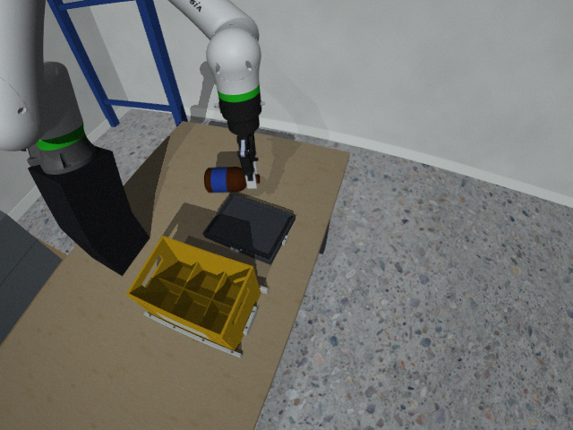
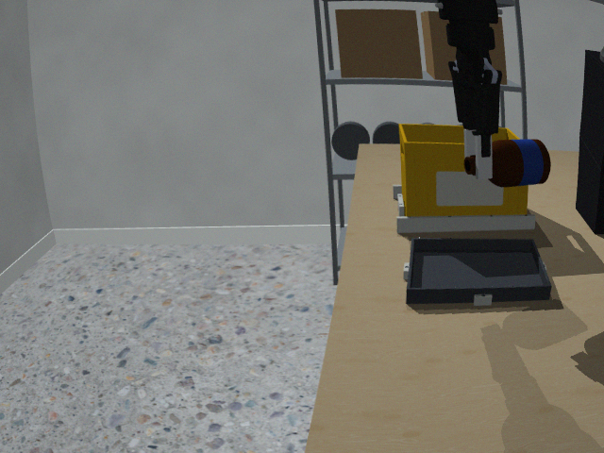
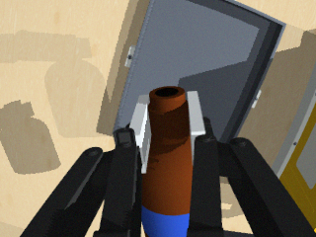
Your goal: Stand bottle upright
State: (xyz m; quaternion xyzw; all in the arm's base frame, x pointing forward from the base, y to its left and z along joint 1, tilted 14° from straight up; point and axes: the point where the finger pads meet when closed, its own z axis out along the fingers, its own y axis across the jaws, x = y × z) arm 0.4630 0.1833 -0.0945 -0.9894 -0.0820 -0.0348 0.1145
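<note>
- While pinching the brown bottle [image 1: 222, 179] [image 2: 519, 163] [image 3: 167, 183] at the neck, hangs above the desk [image 1: 92, 347] [image 2: 390, 365] [image 3: 30, 15] with the hand [image 1: 251, 183] [image 2: 478, 163] [image 3: 169, 108] pointing downward.
- Holds one pale fingertip against each side of the neck, with the blue label outside the grip.
- Keeps the bottle on its side in the air, mouth toward the left in the exterior view, not upright on the tray [image 1: 268, 227] [image 2: 478, 293] [image 3: 207, 44].
- In the top view, shows the bottle near the tray, on the side away from the crate [image 1: 208, 259] [image 2: 419, 180] [image 3: 296, 197].
- Rests the dark tray flat on the desk, between small pale blocks.
- Stands the yellow, six-compartment crate upright near the tray, beside pale strips.
</note>
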